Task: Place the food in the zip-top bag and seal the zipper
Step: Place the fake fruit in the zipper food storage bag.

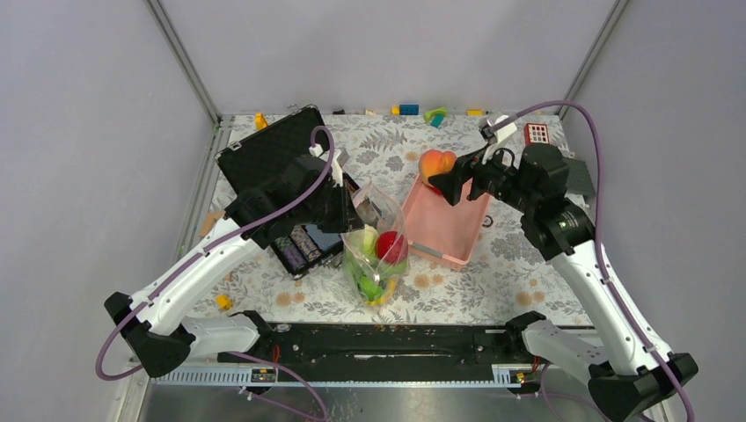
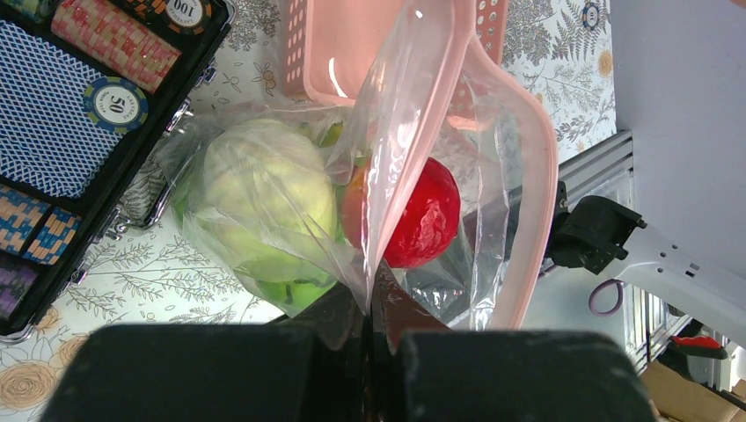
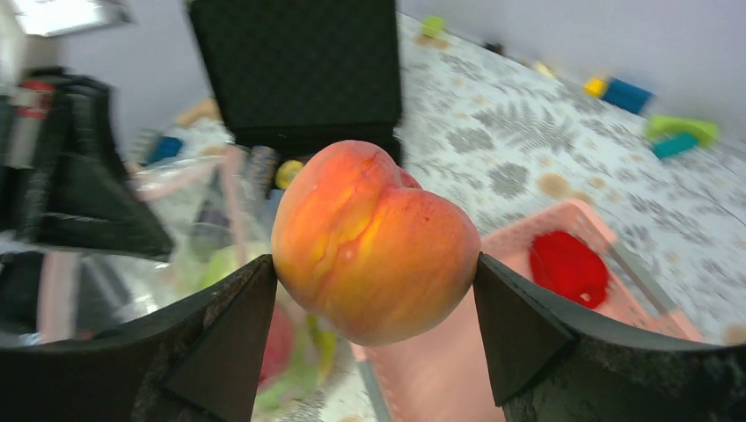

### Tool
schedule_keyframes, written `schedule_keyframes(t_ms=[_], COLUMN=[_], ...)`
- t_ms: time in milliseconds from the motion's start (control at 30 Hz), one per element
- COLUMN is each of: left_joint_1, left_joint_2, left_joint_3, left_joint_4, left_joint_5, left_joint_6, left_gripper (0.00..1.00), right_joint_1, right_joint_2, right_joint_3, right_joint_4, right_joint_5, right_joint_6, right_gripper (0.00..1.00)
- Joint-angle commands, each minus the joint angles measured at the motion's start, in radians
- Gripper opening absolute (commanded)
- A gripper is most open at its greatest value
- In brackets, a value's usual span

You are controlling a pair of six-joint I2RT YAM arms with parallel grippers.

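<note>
The clear zip-top bag (image 1: 378, 251) stands mid-table, holding a pale green cabbage (image 2: 264, 189), a red apple (image 2: 427, 220), green fruits (image 2: 295, 292) and a yellow banana (image 1: 387, 293). My left gripper (image 2: 374, 303) is shut on the bag's mouth edge, holding it up. My right gripper (image 3: 376, 290) is shut on an orange fruit (image 3: 374, 242), held in the air over the far end of the pink basket (image 1: 444, 230), right of the bag. It also shows in the top view (image 1: 435, 164). A red apple (image 3: 567, 266) lies in the basket.
An open black poker-chip case (image 1: 286, 176) lies left of the bag, chips (image 2: 114, 101) inside. Toy blocks (image 1: 422, 112) sit along the far edge, a red block (image 1: 536, 134) at right. A small yellow piece (image 1: 223, 301) lies near left.
</note>
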Motion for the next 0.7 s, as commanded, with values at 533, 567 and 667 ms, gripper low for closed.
schedule_keyframes(t_ms=[533, 567, 667], left_joint_1=[0.001, 0.001, 0.001], left_joint_2=[-0.011, -0.012, -0.017], left_joint_3=[0.064, 0.063, 0.065], left_joint_4=[0.065, 0.065, 0.064], left_joint_5=[0.011, 0.014, 0.012], left_joint_6=[0.019, 0.018, 0.017], left_gripper=[0.00, 0.00, 0.00], right_joint_1=[0.232, 0.253, 0.286], right_joint_2=[-0.071, -0.058, -0.021], right_joint_3=[0.023, 0.031, 0.045], right_joint_4=[0.266, 0.263, 0.232], right_joint_5=[-0.485, -0.480, -0.478], right_joint_6=[0.149, 0.143, 0.136], right_gripper=[0.53, 0.53, 0.53])
